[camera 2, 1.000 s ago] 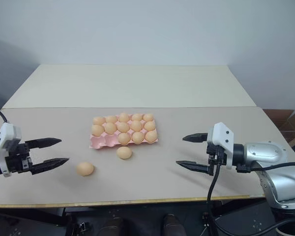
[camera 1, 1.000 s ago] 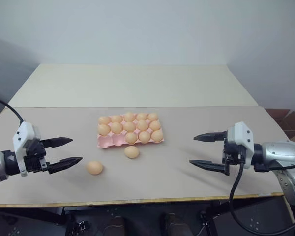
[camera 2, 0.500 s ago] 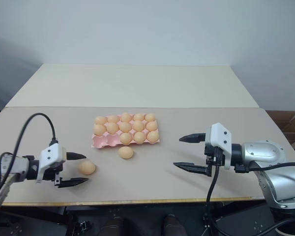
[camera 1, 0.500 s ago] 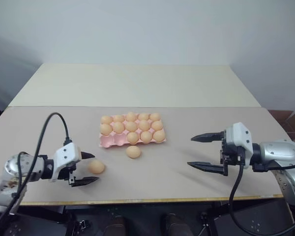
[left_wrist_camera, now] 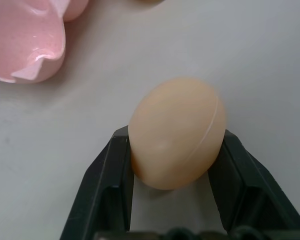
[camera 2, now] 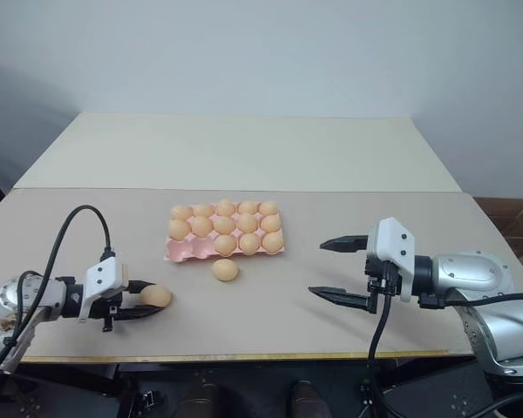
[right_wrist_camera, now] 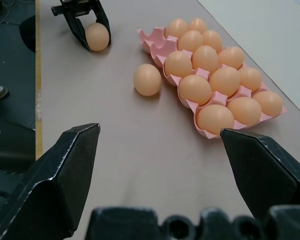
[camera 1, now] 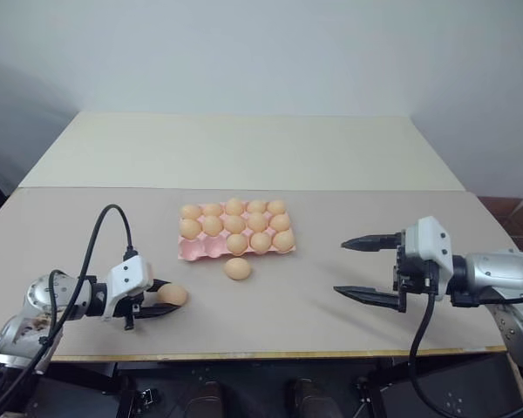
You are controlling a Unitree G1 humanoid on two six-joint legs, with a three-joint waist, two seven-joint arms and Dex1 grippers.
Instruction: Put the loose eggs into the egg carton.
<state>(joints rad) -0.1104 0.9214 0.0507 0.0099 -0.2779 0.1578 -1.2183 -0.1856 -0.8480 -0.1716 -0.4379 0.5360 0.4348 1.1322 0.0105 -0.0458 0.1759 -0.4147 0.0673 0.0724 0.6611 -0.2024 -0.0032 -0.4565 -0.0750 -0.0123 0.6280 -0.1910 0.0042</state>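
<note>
Head eyes overlook the table (camera 1: 331,165); wrist views sit close above it.

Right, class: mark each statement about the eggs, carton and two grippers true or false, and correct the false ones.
1. The left gripper has its fingers shut on an egg. True.
2. The right gripper holds an egg. False: its fingers are open with nothing between them.
3. A second loose egg lies on the table beside the egg carton. True.
4. Every carton cup is filled. False: two front cups at its left end are empty.
</note>
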